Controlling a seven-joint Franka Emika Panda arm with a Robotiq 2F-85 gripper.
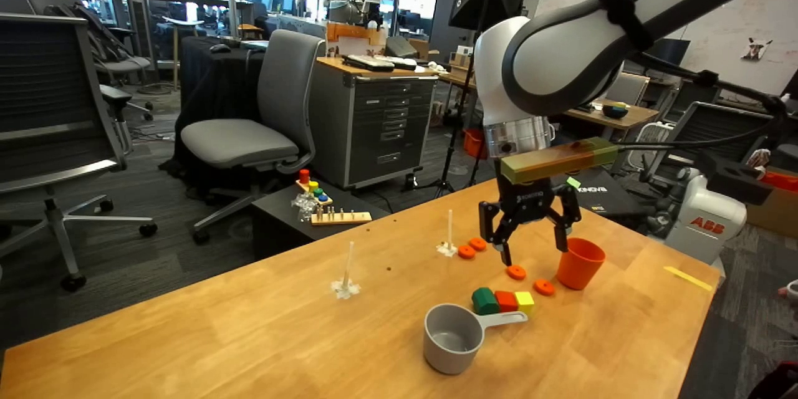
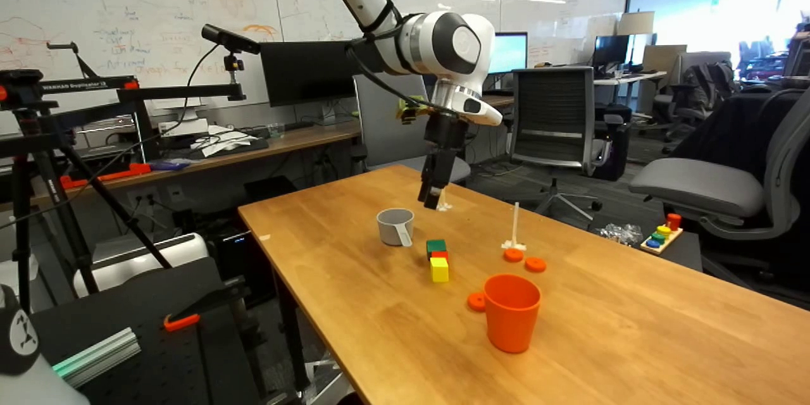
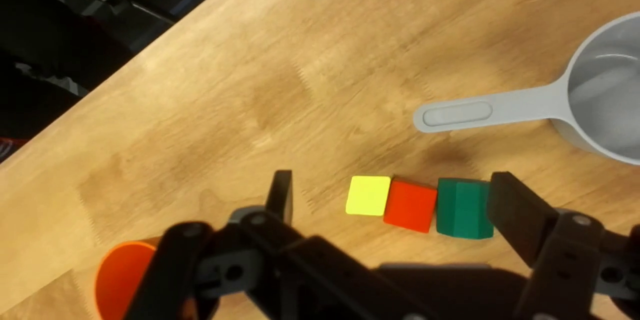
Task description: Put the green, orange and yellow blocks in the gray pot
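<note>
Green [image 3: 463, 208], orange [image 3: 410, 206] and yellow blocks [image 3: 368, 195] touch each other near the pot [image 1: 447, 360], so your jaws, wide apart and empty, might pinch two together

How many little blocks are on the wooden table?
3: the dark green faceted block at one end of a row, the orange-red cube in the middle, the yellow cube at the other end.

Three blocks [image 1: 505, 301], one pot [image 1: 446, 360], one orange cup [image 1: 578, 268], four orange discs [image 1: 515, 273]
</note>
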